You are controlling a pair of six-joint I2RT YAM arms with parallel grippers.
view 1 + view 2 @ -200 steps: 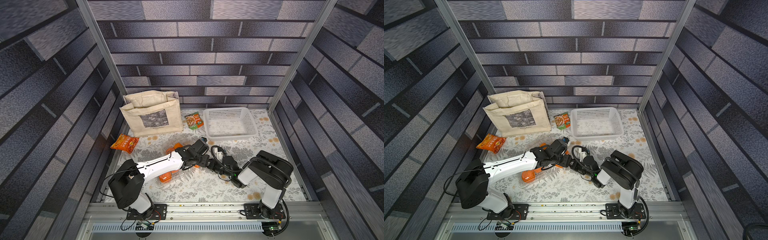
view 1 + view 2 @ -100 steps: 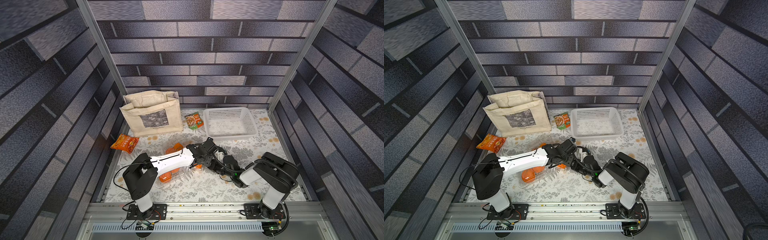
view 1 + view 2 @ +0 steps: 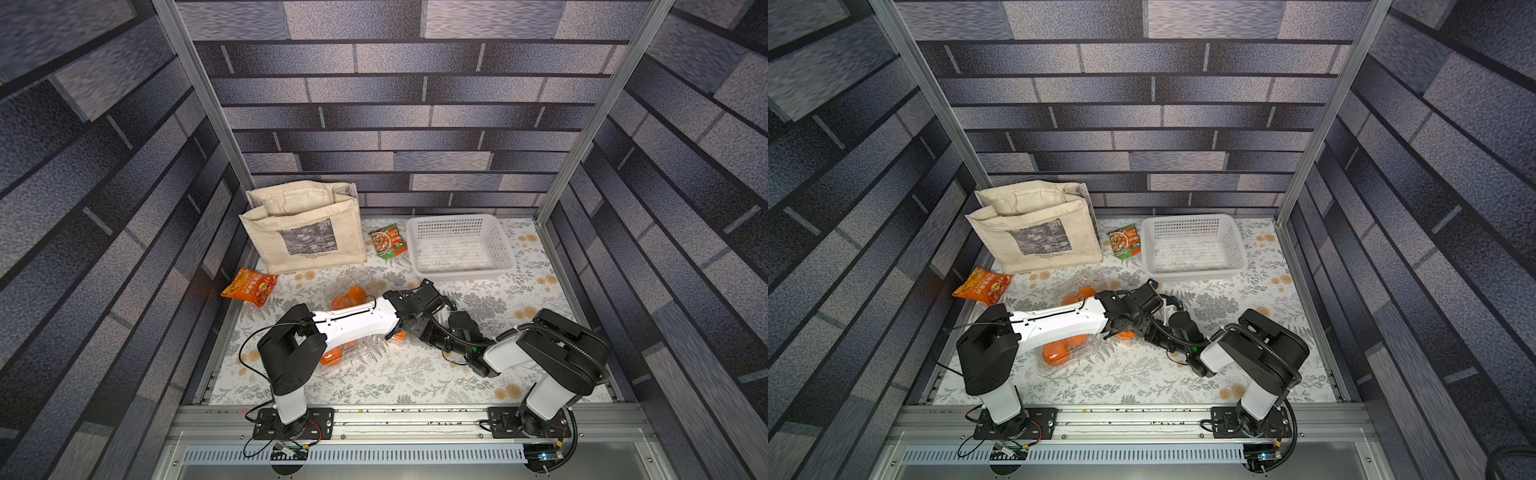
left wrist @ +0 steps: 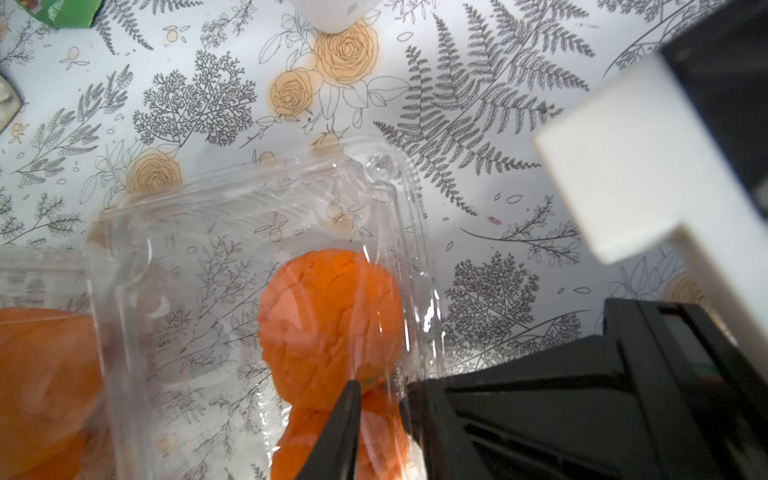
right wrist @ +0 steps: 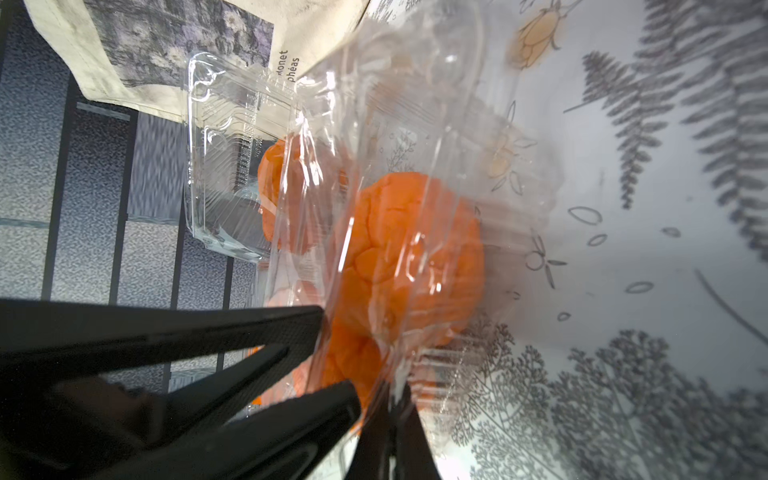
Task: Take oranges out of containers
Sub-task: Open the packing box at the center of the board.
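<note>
Both arms same build: left arm (image 3: 357, 322) and right arm (image 3: 505, 357) have glossy white links between chunky black joint housings, and the wrists are black with a white bracket. Dark seam line runs along the left white link. Each has a black base plate (image 3: 322, 424) on a silver rail (image 3: 415, 419). Thin black cables (image 3: 243, 353) loop off the left arm. Right arm carries ribbed black conduit (image 3: 540, 326) and a green LED (image 3: 475, 349). Fingers (image 5: 166, 320) black, tapered, truss cut-outs, fine texture.

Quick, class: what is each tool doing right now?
Left tool: at the clear box lid; partly open; whether it is closing cannot be told.
Right tool: closed on the box's edge.
</note>
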